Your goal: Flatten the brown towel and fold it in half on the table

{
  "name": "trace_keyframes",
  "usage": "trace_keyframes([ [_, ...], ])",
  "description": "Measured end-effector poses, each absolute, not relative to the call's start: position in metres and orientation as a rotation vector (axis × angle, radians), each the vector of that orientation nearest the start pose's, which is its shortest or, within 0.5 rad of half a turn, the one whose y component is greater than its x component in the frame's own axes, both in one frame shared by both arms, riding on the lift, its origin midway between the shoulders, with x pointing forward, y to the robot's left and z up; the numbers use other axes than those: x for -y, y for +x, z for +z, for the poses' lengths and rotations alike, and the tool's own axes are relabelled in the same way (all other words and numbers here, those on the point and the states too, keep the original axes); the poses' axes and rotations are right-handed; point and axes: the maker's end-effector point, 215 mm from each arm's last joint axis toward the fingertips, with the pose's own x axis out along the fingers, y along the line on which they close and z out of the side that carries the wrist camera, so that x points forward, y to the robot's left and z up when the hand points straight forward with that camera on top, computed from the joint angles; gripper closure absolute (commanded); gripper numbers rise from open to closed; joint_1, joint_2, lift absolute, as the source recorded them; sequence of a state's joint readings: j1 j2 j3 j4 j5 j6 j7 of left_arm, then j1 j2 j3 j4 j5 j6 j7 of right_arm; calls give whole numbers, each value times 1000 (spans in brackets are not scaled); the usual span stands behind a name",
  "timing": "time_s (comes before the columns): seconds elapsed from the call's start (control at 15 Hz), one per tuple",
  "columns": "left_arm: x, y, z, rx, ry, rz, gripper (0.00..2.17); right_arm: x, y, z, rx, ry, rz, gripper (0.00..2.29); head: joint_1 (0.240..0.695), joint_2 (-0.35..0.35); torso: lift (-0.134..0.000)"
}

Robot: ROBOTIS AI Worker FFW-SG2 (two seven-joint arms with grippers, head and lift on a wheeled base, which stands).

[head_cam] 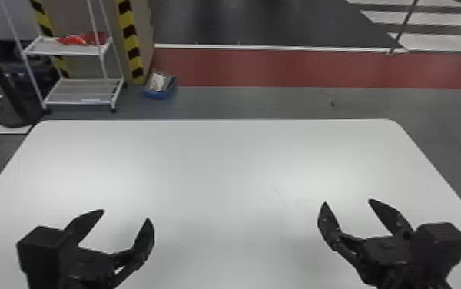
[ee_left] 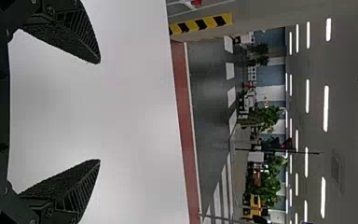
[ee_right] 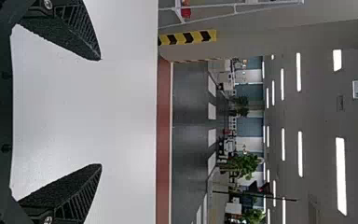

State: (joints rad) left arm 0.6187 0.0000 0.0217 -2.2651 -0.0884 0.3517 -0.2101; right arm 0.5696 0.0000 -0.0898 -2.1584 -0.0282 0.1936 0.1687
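Left pincer (head_cam: 126,214) and right pincer (head_cam: 347,201) are hovering parted and empty above the worktop (head_cam: 222,173). Misjudged height could jam them against it.

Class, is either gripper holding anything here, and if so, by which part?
Nothing is held: the left gripper and the right gripper both stand open, with only empty space between their fingers.

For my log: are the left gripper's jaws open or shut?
Open: the left gripper has its jaws wide apart, nothing held between them.
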Motion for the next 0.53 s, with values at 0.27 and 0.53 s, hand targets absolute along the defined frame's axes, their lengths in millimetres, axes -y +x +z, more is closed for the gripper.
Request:
trace_keyframes([
  [0.27,-202,394,-373,-288,65,-174,134,233,412,-360,-174,5,103,56,695,-44,-128],
  [0.53,-199,387,-371,-290,48,-178,134,228,400,-358,-169,6,108,60,695,-42,-128],
])
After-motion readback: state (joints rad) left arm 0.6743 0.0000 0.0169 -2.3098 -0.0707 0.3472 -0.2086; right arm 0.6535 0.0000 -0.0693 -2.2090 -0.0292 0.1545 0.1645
